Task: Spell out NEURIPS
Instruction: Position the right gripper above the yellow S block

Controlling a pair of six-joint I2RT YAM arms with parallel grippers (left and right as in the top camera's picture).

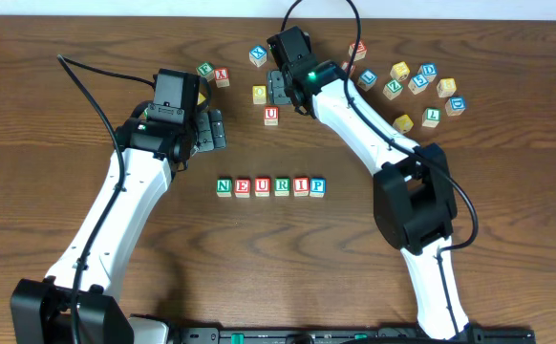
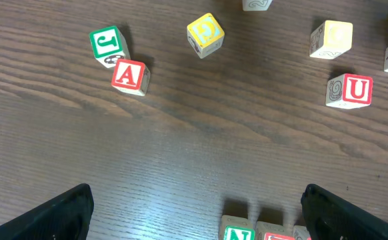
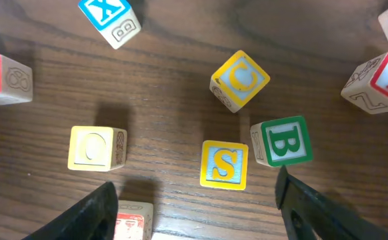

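S cube: and there it is, the yellow-faced S cube (image 3: pixel 224 165), flat on the table (image 1: pixel 526 191), letter up, well apart from the word it has to finish.
Row: the row (image 1: pixel 270 186) reads N-E-U-R-I-P at mid-table, cubes side by side. The open spot past the P cube (image 1: pixel 317 186) looks kept for the S.
Right gripper: the right gripper (image 3: pixel 195 192) hovers low over the loose cubes, fingers apart with nothing between them. The S sits just ahead of the gap, so this looks like a line-up for the pick.
Neighbours: the B cube (image 3: pixel 286 141) sits just beside the S, perhaps touching, and crowds that finger's path. The C cube (image 3: pixel 241 80) is near, turned at an angle.
Left gripper: the left gripper (image 2: pixel 197 193) is spread wide and empty near the row's N end, apparently waiting clear of the work.
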